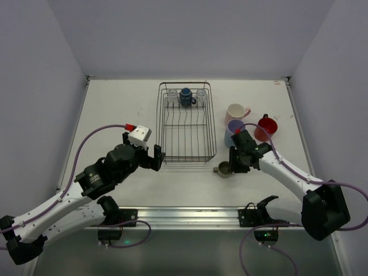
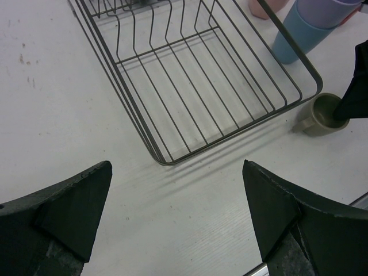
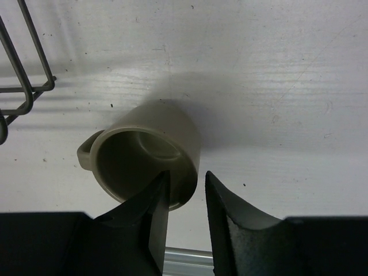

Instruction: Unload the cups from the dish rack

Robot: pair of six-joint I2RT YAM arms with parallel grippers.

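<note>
I'm watching the right gripper (image 3: 185,178) sitting narrow, fingers straddling the rim of the olive-green cup (image 3: 144,152), which is standing just off the near right corner of the dish rack (image 1: 184,161). The left gripper (image 2: 178,213) is hanging wide and empty by its near left corner.

Left fingers (image 2: 63,210) spread wide; right fingers (image 3: 238,230) only slightly parted.

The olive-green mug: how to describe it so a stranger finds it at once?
Find the dish rack and go to its near right corner. Outside it stands the olive-green mug, upright, the right gripper at its rim. It alone is dull green and apart from the pink cup, the lavender cup and the red cup behind.
</note>
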